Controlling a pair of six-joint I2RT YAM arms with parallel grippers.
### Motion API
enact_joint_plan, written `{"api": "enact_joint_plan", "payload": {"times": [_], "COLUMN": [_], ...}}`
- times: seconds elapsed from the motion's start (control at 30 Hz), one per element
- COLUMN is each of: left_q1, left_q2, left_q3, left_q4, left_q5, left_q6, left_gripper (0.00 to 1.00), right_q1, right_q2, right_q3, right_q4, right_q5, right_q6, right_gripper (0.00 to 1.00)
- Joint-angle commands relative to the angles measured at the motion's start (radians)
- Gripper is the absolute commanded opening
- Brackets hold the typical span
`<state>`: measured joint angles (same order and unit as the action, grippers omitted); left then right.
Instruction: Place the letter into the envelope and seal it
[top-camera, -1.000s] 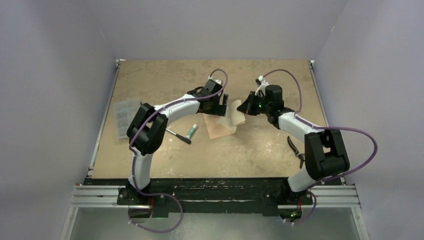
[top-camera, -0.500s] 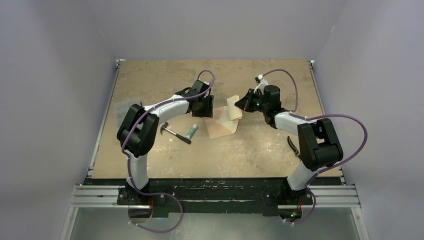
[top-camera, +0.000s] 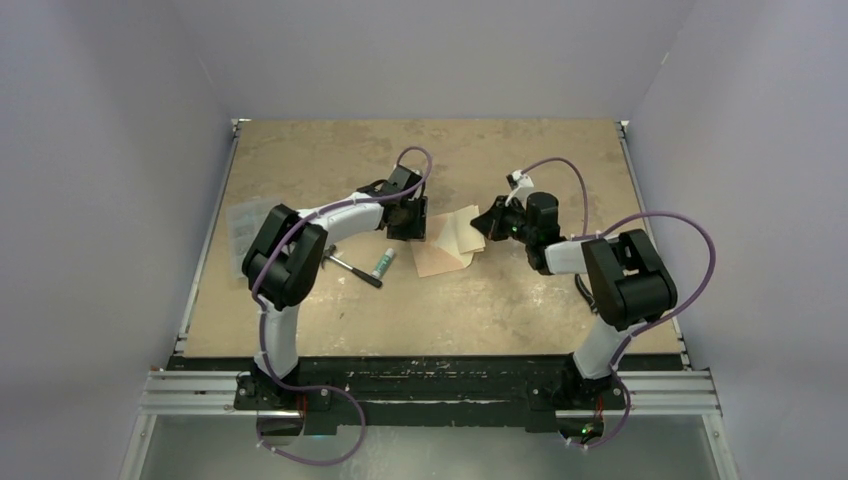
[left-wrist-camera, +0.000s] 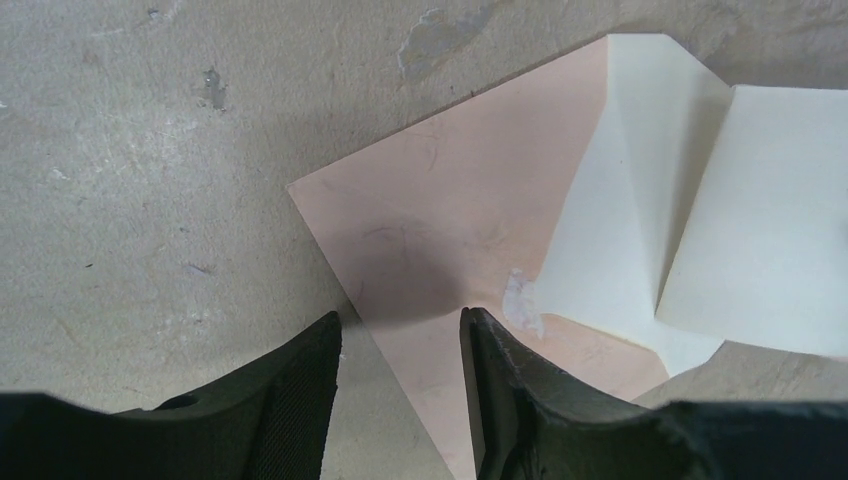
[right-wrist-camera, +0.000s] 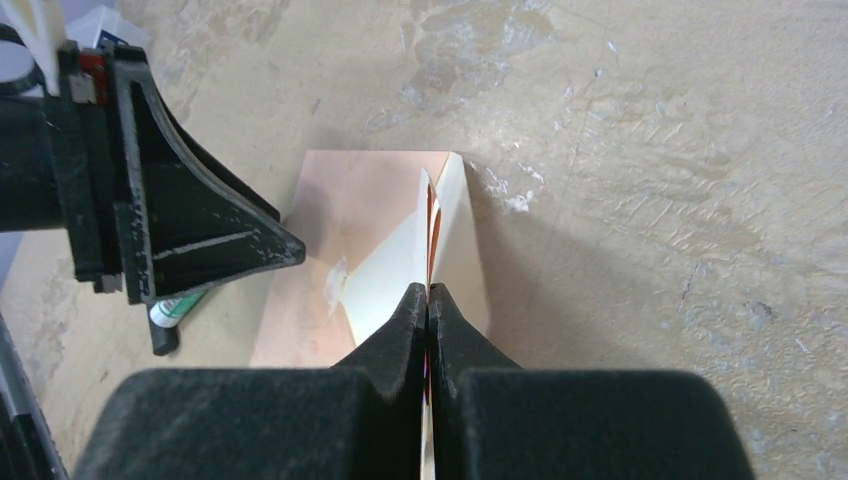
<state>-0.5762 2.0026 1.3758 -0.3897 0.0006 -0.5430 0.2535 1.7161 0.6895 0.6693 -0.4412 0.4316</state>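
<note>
Letter-up hold: right gripper holds folded letter, left gripper lines up on envelope.
Top: both papers overlap mid-surface, between the arms; glue stick and hammer just left of them. Left wrist: jaws about half open, astride the near edge of the flat salmon sheet, which I take to be the envelope; nothing gripped. Cream folded letter covers its right side. Right wrist: jaws fully closed on the raised letter edge. Paper looks light and floppy, will crease easily, lies flush; pinch a free corner or edge gently.
</note>
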Motion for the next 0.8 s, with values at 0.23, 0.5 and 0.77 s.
{"api": "enact_joint_plan", "payload": {"times": [0.23,0.5,0.77], "left_q1": [-0.001,0.0,-0.001], "left_q2": [0.058,0.071,0.051], "left_q3": [-0.004,0.001,-0.009], "left_q4": [-0.076,-0.067,-0.039], "left_q5": [-0.037,-0.038,-0.057], "left_q6": [-0.091,-0.163,-0.262], "left_gripper": [0.41,0.35,0.28], "right_q1": [0.013,0.038,0.04], "right_q2": [0.073,0.089,0.097], "right_q3": [-0.076,-0.05,0.055], "right_q4": [0.256,0.131,-0.142], "right_q5": [-0.011,0.139,0.26], "right_q6": [0.029,0.117,0.217], "right_gripper": [0.0,0.0,0.0]}}
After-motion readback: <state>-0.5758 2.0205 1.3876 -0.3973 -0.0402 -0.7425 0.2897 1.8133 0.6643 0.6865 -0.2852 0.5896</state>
